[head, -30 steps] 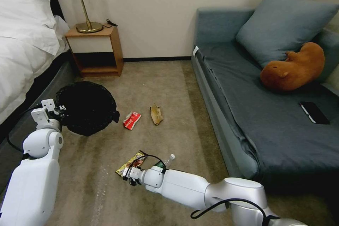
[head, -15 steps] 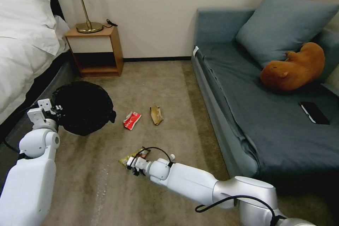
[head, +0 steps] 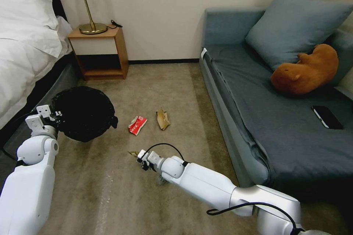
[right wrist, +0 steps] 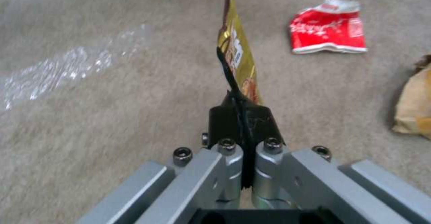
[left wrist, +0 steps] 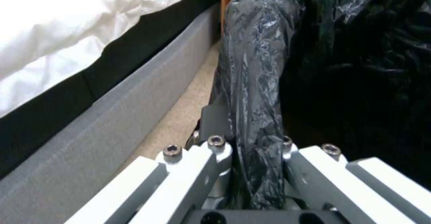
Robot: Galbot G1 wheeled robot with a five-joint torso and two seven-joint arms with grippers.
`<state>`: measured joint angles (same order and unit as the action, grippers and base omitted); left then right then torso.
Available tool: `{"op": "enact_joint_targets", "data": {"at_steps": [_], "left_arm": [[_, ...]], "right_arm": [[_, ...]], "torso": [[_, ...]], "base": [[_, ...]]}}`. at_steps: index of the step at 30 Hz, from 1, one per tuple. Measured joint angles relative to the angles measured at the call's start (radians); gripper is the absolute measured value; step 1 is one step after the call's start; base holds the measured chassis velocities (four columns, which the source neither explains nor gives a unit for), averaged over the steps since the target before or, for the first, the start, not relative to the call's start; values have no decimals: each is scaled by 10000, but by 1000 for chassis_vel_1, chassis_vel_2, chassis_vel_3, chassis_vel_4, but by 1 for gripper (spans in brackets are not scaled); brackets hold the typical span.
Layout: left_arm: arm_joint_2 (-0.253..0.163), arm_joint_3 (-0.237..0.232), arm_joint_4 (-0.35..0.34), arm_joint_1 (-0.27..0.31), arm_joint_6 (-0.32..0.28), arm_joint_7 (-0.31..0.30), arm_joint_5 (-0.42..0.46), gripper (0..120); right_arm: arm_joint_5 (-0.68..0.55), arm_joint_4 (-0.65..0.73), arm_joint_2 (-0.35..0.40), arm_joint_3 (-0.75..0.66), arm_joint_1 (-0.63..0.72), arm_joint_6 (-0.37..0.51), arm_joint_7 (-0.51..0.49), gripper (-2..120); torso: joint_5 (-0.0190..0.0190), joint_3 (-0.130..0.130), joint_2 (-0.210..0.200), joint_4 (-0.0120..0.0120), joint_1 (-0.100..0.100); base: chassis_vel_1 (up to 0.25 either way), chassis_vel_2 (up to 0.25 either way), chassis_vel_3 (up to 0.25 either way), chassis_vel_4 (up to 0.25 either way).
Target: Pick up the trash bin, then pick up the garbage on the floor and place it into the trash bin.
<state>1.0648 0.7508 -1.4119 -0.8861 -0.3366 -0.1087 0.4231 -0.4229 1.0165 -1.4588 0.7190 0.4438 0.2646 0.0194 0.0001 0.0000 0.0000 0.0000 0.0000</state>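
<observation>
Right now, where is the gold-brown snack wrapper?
The gold-brown snack wrapper is pinched in the right hand, off the carpet, just near of the red-and-white packet in the head view.

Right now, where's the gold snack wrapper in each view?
Head view: snack wrapper peeks out at the right gripper tip, low centre.
Right wrist view: snack wrapper at centre, edge-on, pinched by the shut gripper.
Left wrist view: left gripper clamps the trash bin bag here instead.
Shared landmark: red-and-white packet, beyond the wrapper in head and right wrist views.
</observation>
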Motion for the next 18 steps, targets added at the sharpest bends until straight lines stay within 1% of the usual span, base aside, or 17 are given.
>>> {"op": "enact_joint_targets", "data": {"at_steps": [7,18], "left_arm": [[-83,-61,559,140,287,254,18,3],[-65,-92,837,199,388,309,-10,3]], "right_arm": [[-19,276,190,-575,139,22,0,0],[77,469,428,-981,464,4,15,0]], "torso": [[-1,0,0,0,0],[-2,0,0,0,-1]], "base": [[0,0,0,0],[0,0,0,0]]}}
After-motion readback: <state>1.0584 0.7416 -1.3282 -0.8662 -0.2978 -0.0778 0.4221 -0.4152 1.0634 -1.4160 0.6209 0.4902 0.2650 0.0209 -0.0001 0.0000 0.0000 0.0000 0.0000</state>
